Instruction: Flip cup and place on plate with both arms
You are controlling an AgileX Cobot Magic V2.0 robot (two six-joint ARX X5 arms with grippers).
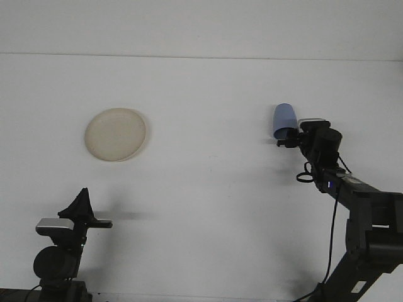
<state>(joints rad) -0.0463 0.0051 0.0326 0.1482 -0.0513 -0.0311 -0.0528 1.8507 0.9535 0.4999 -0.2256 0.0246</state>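
The right gripper (288, 134) jaws clamp the smooth blue cup (284, 119), well right of the round beige plate (116, 134).

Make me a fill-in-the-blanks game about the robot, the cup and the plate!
1. The cup held by the right gripper is colored ____.
2. The round plate lies on the ____ side of the table.
3. The cup is in the grip of the ____ arm.
4. The left gripper holds ____.

Missing words: blue; left; right; nothing
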